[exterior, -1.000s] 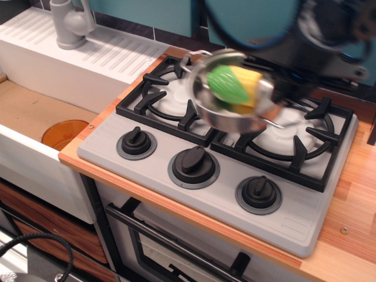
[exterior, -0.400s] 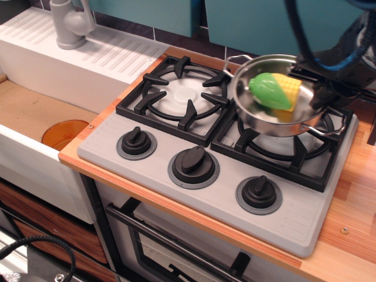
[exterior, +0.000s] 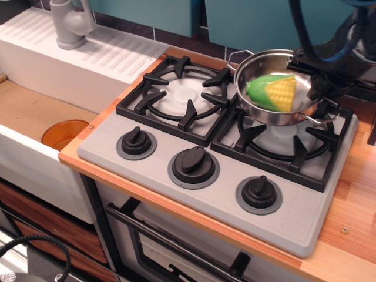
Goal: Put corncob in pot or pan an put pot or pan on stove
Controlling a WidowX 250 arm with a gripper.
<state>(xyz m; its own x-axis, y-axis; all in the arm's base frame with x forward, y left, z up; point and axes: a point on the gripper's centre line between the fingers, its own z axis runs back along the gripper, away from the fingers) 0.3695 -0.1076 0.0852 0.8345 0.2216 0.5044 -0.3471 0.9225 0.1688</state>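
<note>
The shiny steel pot (exterior: 254, 104) is over the right burner of the grey stove (exterior: 176, 194), at its back, slightly tilted. The corncob (exterior: 272, 92), yellow with a green husk, lies inside it. My gripper (exterior: 320, 82) is at the pot's right rim, dark and partly cut off by the frame edge; it appears shut on the rim. I cannot tell whether the pot rests on the right grate (exterior: 294, 147) or hangs just above it.
The left burner grate (exterior: 176, 97) is bare. Three black knobs (exterior: 193, 160) line the stove's front. An orange disc (exterior: 64, 134) lies in the sink at left, with a grey faucet (exterior: 70, 23) behind. A wooden counter (exterior: 358, 200) is at right.
The pot with the corncob moved right from between the burners to over the right burner, then slightly back and down. The gripper kept hold of it.
</note>
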